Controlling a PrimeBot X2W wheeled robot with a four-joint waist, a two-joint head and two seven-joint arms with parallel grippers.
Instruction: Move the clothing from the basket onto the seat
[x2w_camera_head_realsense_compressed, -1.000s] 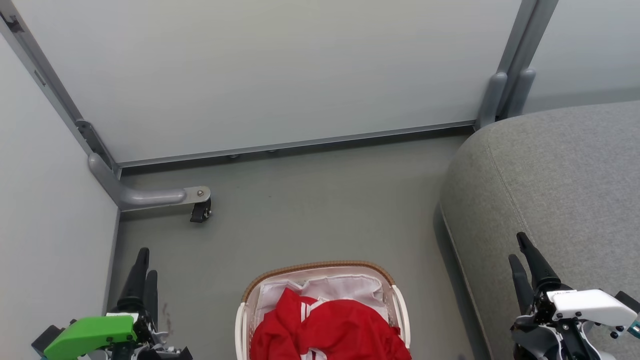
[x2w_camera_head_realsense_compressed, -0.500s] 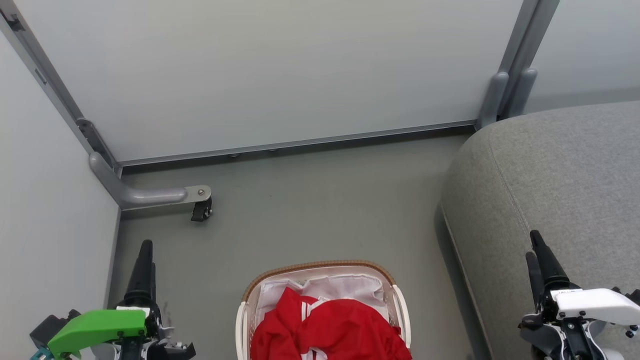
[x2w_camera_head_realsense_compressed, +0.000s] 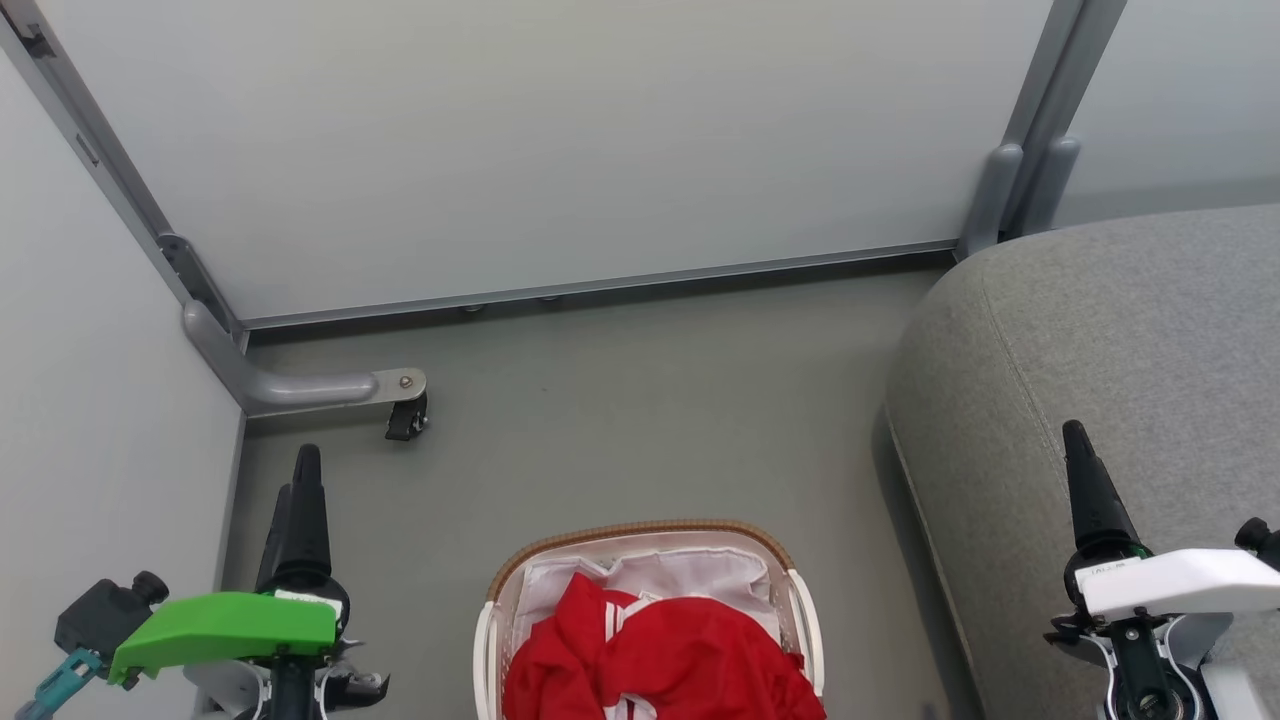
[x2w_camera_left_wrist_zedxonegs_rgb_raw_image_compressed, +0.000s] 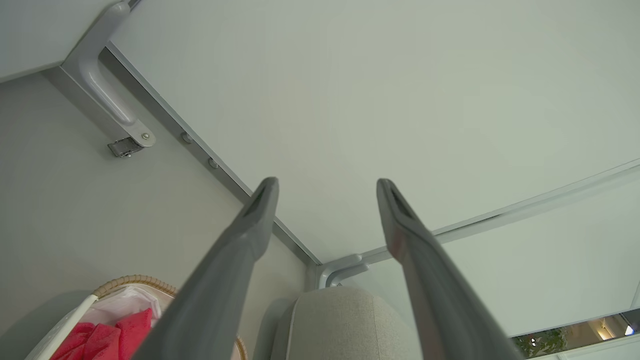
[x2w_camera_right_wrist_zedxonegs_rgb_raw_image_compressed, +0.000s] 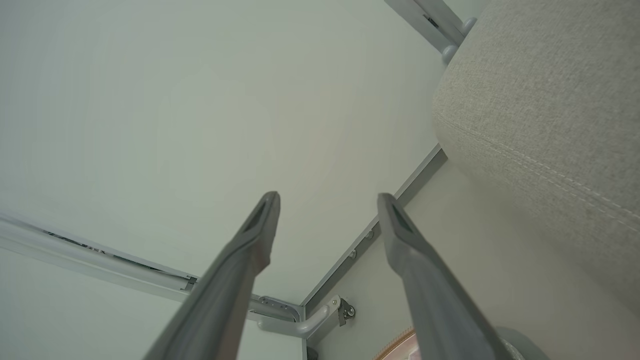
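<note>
Red cloth, bunched: the clothing (x2w_camera_head_realsense_compressed: 660, 665) lies heaped in the basket (x2w_camera_head_realsense_compressed: 640, 529) at the bottom centre of the head view, cut off by the lower edge. The heap has no clear long axis. One folded peak points toward the upper left of the basket, with thin white stripes just beside it. White liner (x2w_camera_head_realsense_compressed: 690, 575) shows above the heap, toward the top of the basket.

Basket: brown woven rim, white side handles, standing on the grey floor (x2w_camera_head_realsense_compressed: 650, 420). Its lower part is out of frame, so its long axis cannot be told.

Seat (x2w_camera_head_realsense_compressed: 1100, 330): grey fabric, right side of the frame, apart from the basket with a strip of floor between. Its rounded corner faces the upper left, and its stitched seam runs roughly top to bottom of the frame.

Left claw (x2w_camera_head_realsense_compressed: 297, 475): lower left, green housing, fingers pointing up the frame, over the floor left of the basket. In its wrist view the two fingers stand wide apart, holding nothing, against the wall panel (x2w_camera_left_wrist_zedxonegs_rgb_raw_image_compressed: 400, 90). Basket and clothing sit at that view's lower left.

Right claw (x2w_camera_head_realsense_compressed: 1080, 450): lower right, white housing, fingers pointing up the frame, over the seat. In its wrist view the fingers are spread wide and hold nothing, with the seat at the upper right.

Also: grey metal foot (x2w_camera_head_realsense_compressed: 300, 385) with black caster (x2w_camera_head_realsense_compressed: 405, 422), left of centre, by the wall.
</note>
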